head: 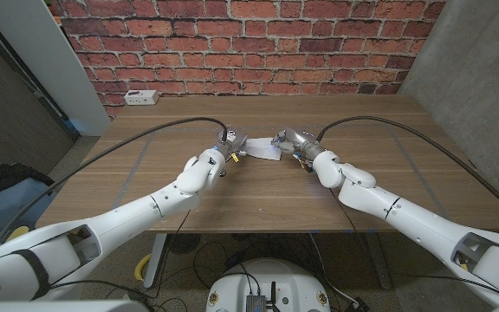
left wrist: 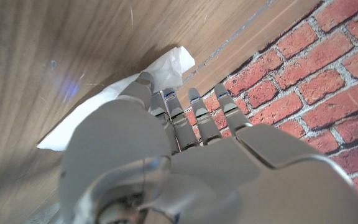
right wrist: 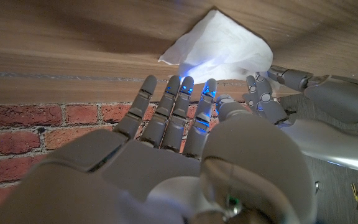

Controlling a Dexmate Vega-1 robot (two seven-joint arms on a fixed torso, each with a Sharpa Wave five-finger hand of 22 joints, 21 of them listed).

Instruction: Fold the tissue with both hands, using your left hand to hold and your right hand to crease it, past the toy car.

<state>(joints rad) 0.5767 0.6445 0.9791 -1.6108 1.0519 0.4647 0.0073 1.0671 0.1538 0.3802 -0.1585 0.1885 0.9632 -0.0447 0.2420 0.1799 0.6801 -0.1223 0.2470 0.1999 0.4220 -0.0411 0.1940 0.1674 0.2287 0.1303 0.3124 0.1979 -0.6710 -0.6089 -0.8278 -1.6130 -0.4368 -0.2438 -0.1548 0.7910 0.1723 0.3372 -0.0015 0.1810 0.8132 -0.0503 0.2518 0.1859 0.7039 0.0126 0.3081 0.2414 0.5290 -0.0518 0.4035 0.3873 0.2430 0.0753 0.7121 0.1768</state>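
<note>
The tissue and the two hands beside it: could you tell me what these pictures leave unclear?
- Tissue: its ends are hidden behind both hands in the head view.
- Left hand: whether it touches the tissue is too small to tell.
- Right hand: the same.
- Toy car: none made out.

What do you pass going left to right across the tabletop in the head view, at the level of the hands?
Left hand → tissue → right hand. Set apart from this row, a white box lies at the table's far left corner.
</note>
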